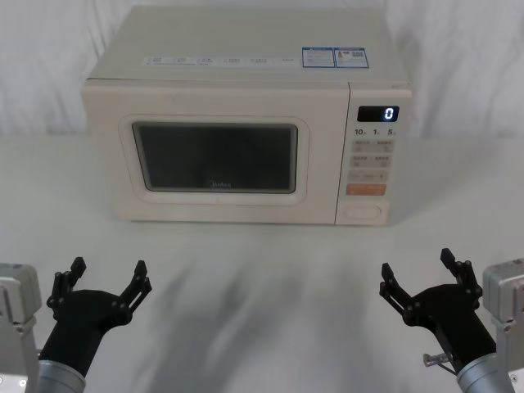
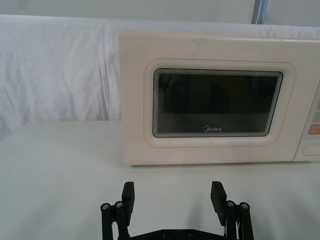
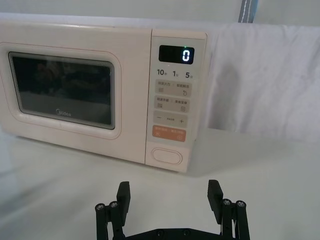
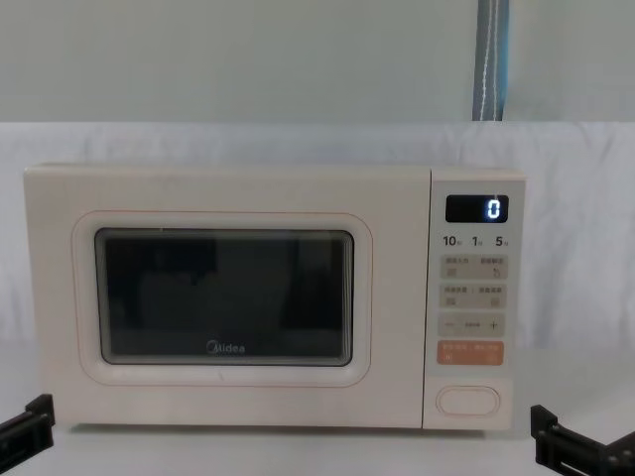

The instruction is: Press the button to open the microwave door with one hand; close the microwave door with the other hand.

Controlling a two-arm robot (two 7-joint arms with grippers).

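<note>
The microwave door [image 1: 214,155] is closed, and the left tool [image 1: 105,282] and right tool [image 1: 422,276] hover released above the tabletop [image 1: 262,278], well apart from the button [image 1: 364,212].

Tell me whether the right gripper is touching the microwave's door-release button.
Apart. In the head view the right gripper, fingers open, hovers over bare table well short of the button; the right wrist view shows open tabletop between them.

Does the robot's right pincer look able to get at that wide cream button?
Probably yes: the right pincer sits open on the button's side, nothing standing on the white table between them.
</note>
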